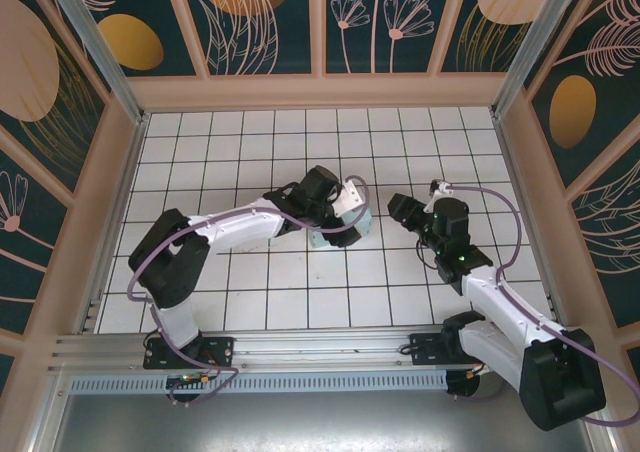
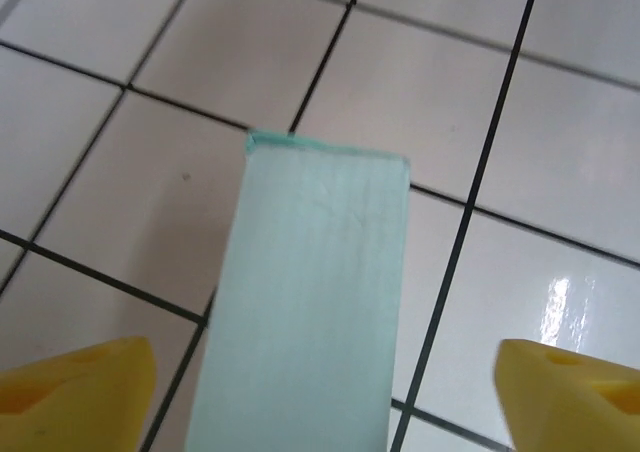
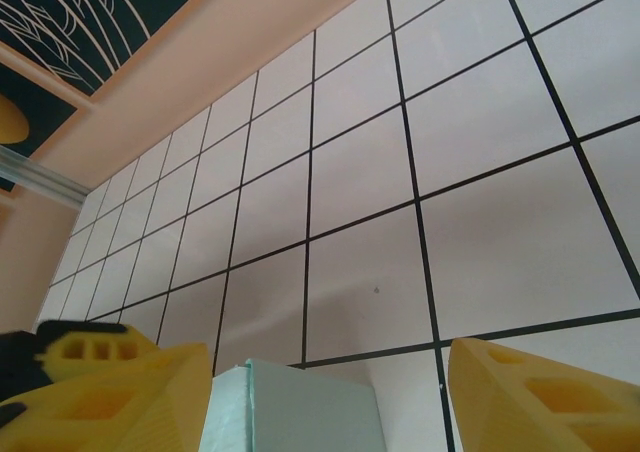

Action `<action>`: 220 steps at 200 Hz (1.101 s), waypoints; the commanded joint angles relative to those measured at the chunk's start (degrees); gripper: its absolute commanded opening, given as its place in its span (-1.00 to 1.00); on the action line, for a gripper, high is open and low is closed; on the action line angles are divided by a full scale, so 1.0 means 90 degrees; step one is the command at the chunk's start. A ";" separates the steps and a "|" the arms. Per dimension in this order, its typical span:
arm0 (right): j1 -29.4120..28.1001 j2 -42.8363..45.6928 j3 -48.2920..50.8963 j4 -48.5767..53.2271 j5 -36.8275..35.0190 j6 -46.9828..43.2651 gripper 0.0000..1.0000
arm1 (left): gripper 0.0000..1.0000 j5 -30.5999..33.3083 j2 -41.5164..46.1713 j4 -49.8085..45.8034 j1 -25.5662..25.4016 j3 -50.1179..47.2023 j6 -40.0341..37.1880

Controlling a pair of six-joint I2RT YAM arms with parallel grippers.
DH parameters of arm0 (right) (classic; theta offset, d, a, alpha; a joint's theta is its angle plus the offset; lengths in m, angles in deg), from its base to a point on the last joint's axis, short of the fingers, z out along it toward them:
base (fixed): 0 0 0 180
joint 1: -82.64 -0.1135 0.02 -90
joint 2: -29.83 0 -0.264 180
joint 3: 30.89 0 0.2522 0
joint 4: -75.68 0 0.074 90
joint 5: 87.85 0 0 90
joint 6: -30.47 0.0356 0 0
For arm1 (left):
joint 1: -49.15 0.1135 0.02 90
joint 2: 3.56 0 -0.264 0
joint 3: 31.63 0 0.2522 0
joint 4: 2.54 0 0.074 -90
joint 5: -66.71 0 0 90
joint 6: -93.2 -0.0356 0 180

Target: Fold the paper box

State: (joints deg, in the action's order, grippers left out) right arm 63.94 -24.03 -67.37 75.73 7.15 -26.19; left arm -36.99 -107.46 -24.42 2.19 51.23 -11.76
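Paper box (image 2: pixel 310 302), pale mint card, lying between the wide-spread yellow fingers (image 2: pixel 70 392) of the left gripper (image 2: pixel 325 357), touching neither; right gripper (image 3: pixel 330 357) likewise parted, box end low between its fingers; white tiled floor (image 3: pixel 500 222) beyond; peach wall (image 3: pixel 200 62) farthest.

paper box (image 2: pixel 310 292) on table (image 2: pixel 520 122), under left end effector (image 2: pixel 325 397)

— How is the light behaving?
— It is falling bright and even from overhead; the white tabletop (image 1: pixel 270 307) is washing out a little, and the arms (image 1: pixel 240 227) are casting only faint shadows.
— Any glare?
— A tile (image 2: pixel 565 302) is flaring in the left wrist view, lower right.
— Focus?
— The yellow fingers (image 2: pixel 75 397) are blurring at the bottom corners.
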 commanded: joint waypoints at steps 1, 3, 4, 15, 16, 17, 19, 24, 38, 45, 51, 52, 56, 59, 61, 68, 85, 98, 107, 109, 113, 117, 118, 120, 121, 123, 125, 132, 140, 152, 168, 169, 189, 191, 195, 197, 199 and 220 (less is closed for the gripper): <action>0.0077 -0.0114 0.0054 -0.0164 0.0146 -0.0057 0.27 | 0.66 -0.0052 -0.0277 -0.0470 -0.0030 0.0401 -0.0247; 0.0081 -0.0125 0.0054 -0.0165 0.0155 -0.0061 0.27 | 0.64 -0.0071 -0.0305 -0.0500 -0.0035 0.0421 -0.0253; 0.0083 -0.0126 0.0049 -0.0170 0.0161 -0.0062 0.28 | 0.63 -0.0080 -0.0313 -0.0512 -0.0035 0.0434 -0.0262; 0.0088 -0.0147 0.0068 -0.0185 0.0169 -0.0072 0.27 | 0.54 -0.0152 -0.0412 -0.0605 -0.0044 0.0530 -0.0286; 0.0087 -0.0148 0.0071 -0.0185 0.0168 -0.0072 0.27 | 0.53 -0.0155 -0.0415 -0.0613 -0.0045 0.0533 -0.0288; 0.0086 -0.0143 0.0072 -0.0190 0.0168 -0.0072 0.27 | 0.52 -0.0157 -0.0422 -0.0622 -0.0045 0.0539 -0.0290; 0.0091 -0.0144 0.0078 -0.0194 0.0168 -0.0072 0.27 | 0.50 -0.0165 -0.0434 -0.0634 -0.0051 0.0551 -0.0298; 0.0086 -0.0140 0.0090 -0.0200 0.0168 -0.0072 0.28 | 0.45 -0.0191 -0.0466 -0.0666 -0.0052 0.0571 -0.0305; 0.0099 -0.0127 0.0126 -0.0203 0.0173 -0.0064 0.27 | 0.25 -0.0216 -0.0515 -0.0754 -0.0071 0.0627 -0.0335; 0.0107 -0.0109 0.0144 -0.0196 0.0176 -0.0062 0.27 | 0.17 -0.0226 -0.0510 -0.0786 -0.0080 0.0633 -0.0340; 0.0112 -0.0099 0.0160 -0.0195 0.0177 -0.0062 0.27 | 0.12 -0.0224 -0.0511 -0.0792 -0.0075 0.0638 -0.0353; 0.0108 -0.0094 0.0161 -0.0190 0.0177 -0.0062 0.27 | 0.10 -0.0225 -0.0509 -0.0795 -0.0080 0.0630 -0.0356; 0.0110 -0.0081 0.0175 -0.0185 0.0173 -0.0062 0.26 | 0.05 -0.0217 -0.0499 -0.0802 -0.0089 0.0631 -0.0355; 0.0106 -0.0067 0.0180 -0.0185 0.0168 -0.0061 0.26 | 0.04 -0.0205 -0.0487 -0.0801 -0.0092 0.0625 -0.0353; 0.0120 -0.0067 0.0188 -0.0185 0.0160 -0.0062 0.26 | 0.03 -0.0194 -0.0485 -0.0798 -0.0089 0.0621 -0.0355; 0.0121 -0.0043 0.0205 -0.0185 0.0145 -0.0055 0.26 | 0.01 -0.0146 -0.0461 -0.0781 -0.0085 0.0606 -0.0351; 0.0136 -0.0028 0.0227 -0.0204 0.0156 -0.0052 0.25 | -0.04 0.0120 -0.0373 -0.0706 -0.0085 0.0538 -0.0368; 0.0140 -0.0023 0.0231 -0.0223 0.0168 -0.0050 0.25 | -0.21 0.0456 -0.0291 -0.0627 -0.0086 0.0470 -0.0410; 0.0152 -0.0028 0.0234 -0.0243 0.0171 -0.0052 0.25 | -0.24 0.0709 -0.0235 -0.0570 -0.0092 0.0415 -0.0445; 0.0153 -0.0022 0.0231 -0.0244 0.0169 -0.0052 0.25 | -0.25 0.0767 -0.0226 -0.0557 -0.0092 0.0405 -0.0451; 0.0149 -0.0032 0.0228 -0.0261 0.0177 -0.0052 0.25 | -0.27 0.0910 -0.0201 -0.0512 -0.0090 0.0383 -0.0459; 0.0148 -0.0034 0.0228 -0.0270 0.0182 -0.0052 0.25 | -0.34 0.1058 -0.0174 -0.0461 -0.0091 0.0353 -0.0457; 0.0151 -0.0037 0.0229 -0.0272 0.0185 -0.0052 0.25 | -0.35 0.1095 -0.0170 -0.0448 -0.0093 0.0346 -0.0457; 0.0153 -0.0039 0.0229 -0.0280 0.0187 -0.0057 0.25 | -0.37 0.1168 -0.0161 -0.0419 -0.0089 0.0336 -0.0462; 0.0158 -0.0045 0.0229 -0.0281 0.0187 -0.0055 0.24 | -0.37 0.1198 -0.0153 -0.0408 -0.0087 0.0328 -0.0464; 0.0155 -0.0049 0.0230 -0.0295 0.0187 -0.0053 0.25 | -0.38 0.1270 -0.0147 -0.0387 -0.0086 0.0315 -0.0471; 0.0161 -0.0045 0.0230 -0.0300 0.0195 -0.0053 0.24 | -0.39 0.1329 -0.0139 -0.0367 -0.0090 0.0299 -0.0480; 0.0155 -0.0059 0.0230 -0.0324 0.0206 -0.0052 0.25 | -0.39 0.1532 -0.0109 -0.0308 -0.0085 0.0265 -0.0513; 0.0161 -0.0076 0.0227 -0.0339 0.0208 -0.0053 0.25 | -0.38 0.1804 -0.0121 -0.0233 -0.0093 0.0243 -0.0542; 0.0166 -0.0107 0.0230 -0.0371 0.0225 -0.0052 0.24 | -0.34 0.2440 -0.0141 -0.0065 -0.0093 0.0200 -0.0596; 0.0164 -0.0128 0.0233 -0.0411 0.0265 -0.0050 0.25 | -0.28 0.3705 -0.0273 0.0370 -0.0086 0.0116 -0.0777; 0.0169 -0.0128 0.0236 -0.0410 0.0265 -0.0046 0.24 | -0.27 0.3800 -0.0287 0.0402 -0.0085 0.0115 -0.0788; 0.0170 -0.0143 0.0239 -0.0427 0.0338 -0.0033 0.24 | -0.23 0.5406 -0.0560 0.1265 -0.0070 0.0052 -0.1000; 0.0168 -0.0139 0.0239 -0.0421 0.0347 -0.0033 0.24 | -0.23 0.5527 -0.0588 0.1330 -0.0054 0.0060 -0.1008; 0.0174 -0.0128 0.0239 -0.0411 0.0348 -0.0038 0.24 | -0.23 0.5697 -0.0668 0.1404 -0.0040 0.0098 -0.1013; 0.0178 -0.0128 0.0232 -0.0408 0.0352 -0.0039 0.24 | -0.23 0.5759 -0.0715 0.1408 -0.0030 0.0145 -0.1011; 0.0175 -0.0128 0.0237 -0.0402 0.0355 -0.0042 0.24 | -0.23 0.5816 -0.0759 0.1397 -0.0020 0.0196 -0.1005; 0.0195 -0.0076 0.0241 -0.0368 0.0371 -0.0072 0.24 | -0.22 0.6213 -0.1256 0.1320 0.0020 0.0662 -0.0954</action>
State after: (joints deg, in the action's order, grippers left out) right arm 65.10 -25.19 -65.87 74.24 9.60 -26.21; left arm 6.07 -113.66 -16.75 1.91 53.39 -19.08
